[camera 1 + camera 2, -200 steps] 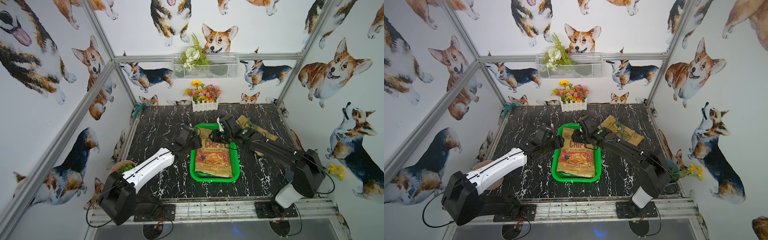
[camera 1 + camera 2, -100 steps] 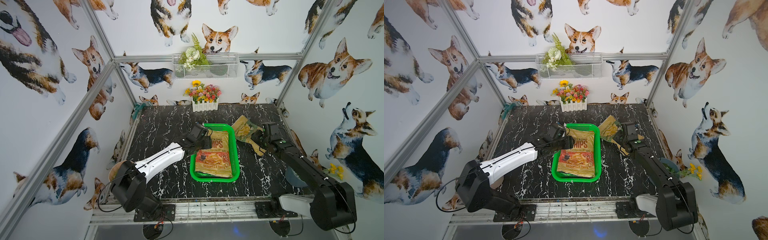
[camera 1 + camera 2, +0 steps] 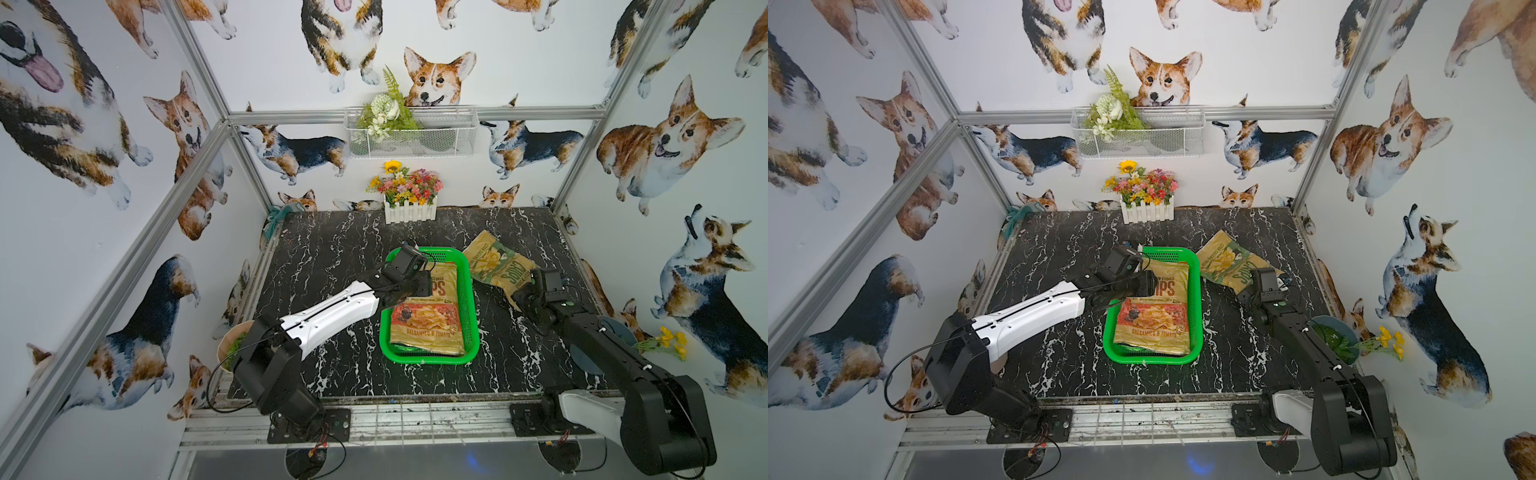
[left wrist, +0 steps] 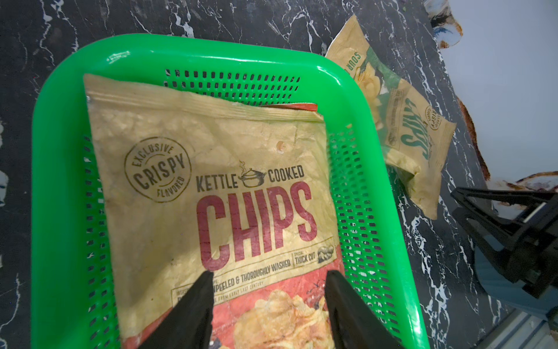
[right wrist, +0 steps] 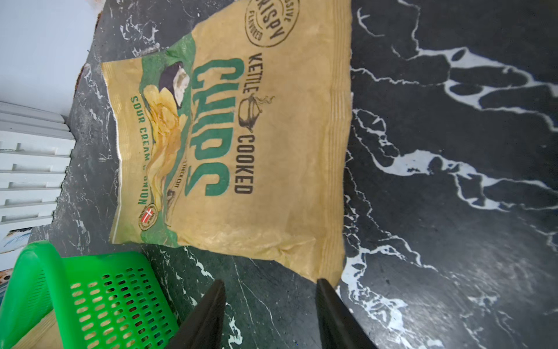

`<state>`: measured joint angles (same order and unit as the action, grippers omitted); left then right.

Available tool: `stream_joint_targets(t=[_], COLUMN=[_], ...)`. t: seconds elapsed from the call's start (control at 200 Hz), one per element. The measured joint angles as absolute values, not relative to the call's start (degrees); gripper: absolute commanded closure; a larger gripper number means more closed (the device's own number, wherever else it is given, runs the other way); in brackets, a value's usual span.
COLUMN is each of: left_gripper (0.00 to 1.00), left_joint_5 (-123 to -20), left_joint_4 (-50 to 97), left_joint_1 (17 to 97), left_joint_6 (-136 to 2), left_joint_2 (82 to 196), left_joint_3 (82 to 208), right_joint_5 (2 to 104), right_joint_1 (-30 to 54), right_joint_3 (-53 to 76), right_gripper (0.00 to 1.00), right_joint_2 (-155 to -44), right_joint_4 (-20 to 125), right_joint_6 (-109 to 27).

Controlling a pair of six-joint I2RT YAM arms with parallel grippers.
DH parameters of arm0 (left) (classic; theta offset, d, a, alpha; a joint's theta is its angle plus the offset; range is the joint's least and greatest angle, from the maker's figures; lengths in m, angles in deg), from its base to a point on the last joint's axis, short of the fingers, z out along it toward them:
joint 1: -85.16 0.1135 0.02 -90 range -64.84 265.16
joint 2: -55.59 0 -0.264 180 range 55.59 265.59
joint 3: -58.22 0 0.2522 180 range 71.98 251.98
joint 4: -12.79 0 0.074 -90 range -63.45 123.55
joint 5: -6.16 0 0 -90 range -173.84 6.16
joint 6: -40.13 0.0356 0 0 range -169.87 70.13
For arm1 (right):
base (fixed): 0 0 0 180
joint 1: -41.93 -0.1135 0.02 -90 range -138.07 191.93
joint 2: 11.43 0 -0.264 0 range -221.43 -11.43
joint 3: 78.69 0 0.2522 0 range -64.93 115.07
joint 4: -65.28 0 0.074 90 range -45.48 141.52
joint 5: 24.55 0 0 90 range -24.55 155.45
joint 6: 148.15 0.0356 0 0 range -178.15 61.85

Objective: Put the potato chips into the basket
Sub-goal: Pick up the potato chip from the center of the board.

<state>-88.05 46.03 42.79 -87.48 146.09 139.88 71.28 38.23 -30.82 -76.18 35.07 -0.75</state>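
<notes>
Red-lettered CHIPS bag [image 3: 430, 328] lies flat in the green basket [image 3: 430, 358], mid-table. A red edge of another bag [image 4: 290, 106] peeks out under its far end. Left gripper [image 4: 268, 273] hovers over the top bag, jaws moderately apart, nothing between them. Green-lettered CHIPS bag [image 3: 494, 264] sits on the marble table [image 3: 332, 257], just right of the basket's far corner. Right gripper [image 5: 270, 282] is at that bag's near corner, jaws apart, empty; contact unclear.
</notes>
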Motion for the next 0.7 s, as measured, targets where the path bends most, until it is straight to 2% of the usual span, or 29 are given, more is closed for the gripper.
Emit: stream_joint_targets(t=[0.641,0.701], left_gripper=[0.37,0.37], left_joint_5=[-88.6,-88.8], left_joint_4=[46.0,46.0], left_joint_1=[42.8,42.8], left_joint_6=[-87.1,-87.1], left_joint_2=[145.5,145.1], left_joint_3=[139.1,138.9], right_joint_5=[68.1,67.7], right_joint_1=[42.1,42.1], right_joint_3=[-34.3,-34.6], right_gripper=[0.49,0.54], right_joint_2=[-80.7,-80.9], right_joint_4=[40.2,41.0], right_joint_6=[-0.5,-0.5])
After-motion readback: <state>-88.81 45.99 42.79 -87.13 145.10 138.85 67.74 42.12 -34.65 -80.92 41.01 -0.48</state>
